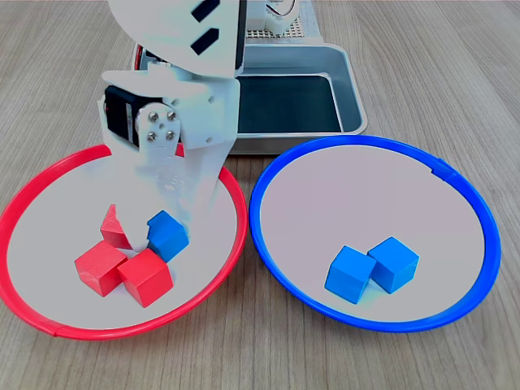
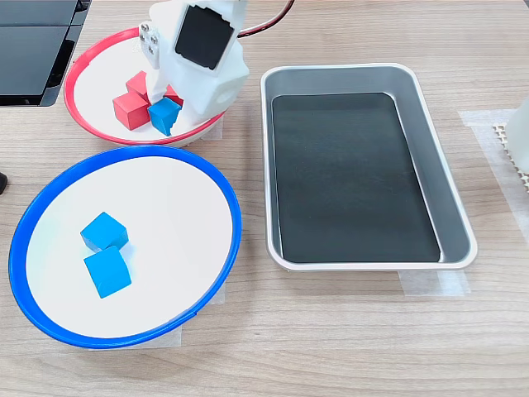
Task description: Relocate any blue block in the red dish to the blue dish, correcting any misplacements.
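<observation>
We found the blue block (image 1: 167, 234) in the red dish (image 1: 49, 175), touching the red cubes (image 1: 122, 264). Our fingers (image 1: 158, 231) hung over it; we could not tell their spread. It looked light, rigid and smooth, best pinched across opposite flat faces.

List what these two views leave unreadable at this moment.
- Gripper jaws: hidden by the arm's white body in both exterior views; open or shut unclear.
- Grip on the blue block in the red dish: contact not visible.
- Rearmost red cube: partly covered in the first exterior view.
- Arm base: cut off by the top edge.
</observation>
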Action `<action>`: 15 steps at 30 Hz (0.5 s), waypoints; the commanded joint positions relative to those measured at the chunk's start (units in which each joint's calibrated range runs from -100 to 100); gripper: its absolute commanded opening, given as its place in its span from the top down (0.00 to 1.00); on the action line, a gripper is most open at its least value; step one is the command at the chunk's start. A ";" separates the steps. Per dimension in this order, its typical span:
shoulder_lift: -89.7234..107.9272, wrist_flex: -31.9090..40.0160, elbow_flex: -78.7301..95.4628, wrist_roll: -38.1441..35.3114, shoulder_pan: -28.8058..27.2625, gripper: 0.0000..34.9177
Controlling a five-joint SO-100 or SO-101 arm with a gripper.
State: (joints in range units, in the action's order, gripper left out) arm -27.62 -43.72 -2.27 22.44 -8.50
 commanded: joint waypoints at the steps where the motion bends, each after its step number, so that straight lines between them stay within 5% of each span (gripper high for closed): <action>1: -0.14 -1.89 -3.33 1.17 -0.21 0.66; 15: -3.38 -4.53 -6.52 4.93 -1.81 0.66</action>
State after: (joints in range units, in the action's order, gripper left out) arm -30.61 -47.72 -7.44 26.89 -9.65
